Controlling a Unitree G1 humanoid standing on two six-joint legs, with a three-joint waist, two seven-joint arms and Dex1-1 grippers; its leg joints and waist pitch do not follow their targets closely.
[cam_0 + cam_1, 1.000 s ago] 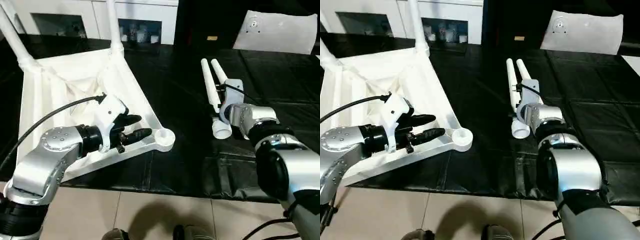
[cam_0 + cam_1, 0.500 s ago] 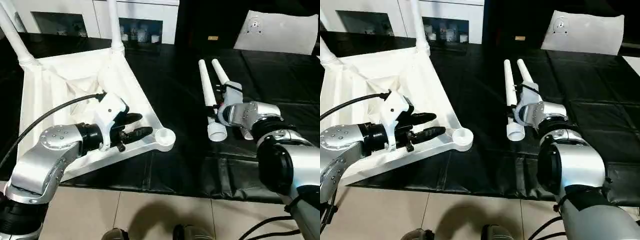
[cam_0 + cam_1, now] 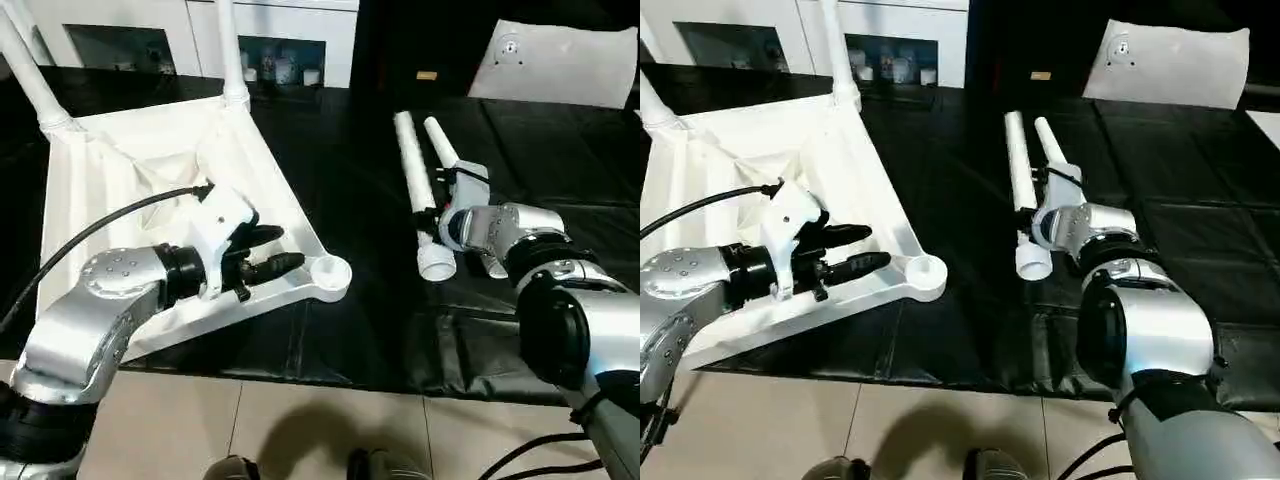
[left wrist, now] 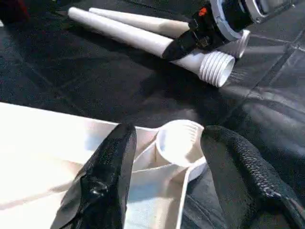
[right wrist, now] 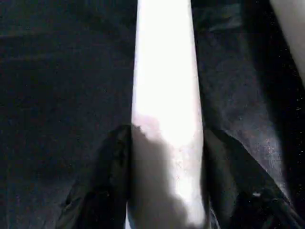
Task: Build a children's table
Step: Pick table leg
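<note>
While the right pincer (image 5: 164, 191) clamps a loose white leg (image 3: 412, 180) near the worktop's (image 3: 340, 190) middle, likely to lift it, the left pincer (image 4: 167, 157) hovers, fingers apart, just short of the upturned tabletop's (image 3: 150, 180) empty corner socket (image 3: 331, 271) at the near edge.

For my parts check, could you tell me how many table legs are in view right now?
4: two legs stand in the upturned table top's far corner sockets; two lie on the black mat, one between the right gripper's fingers, one beside it.
</note>
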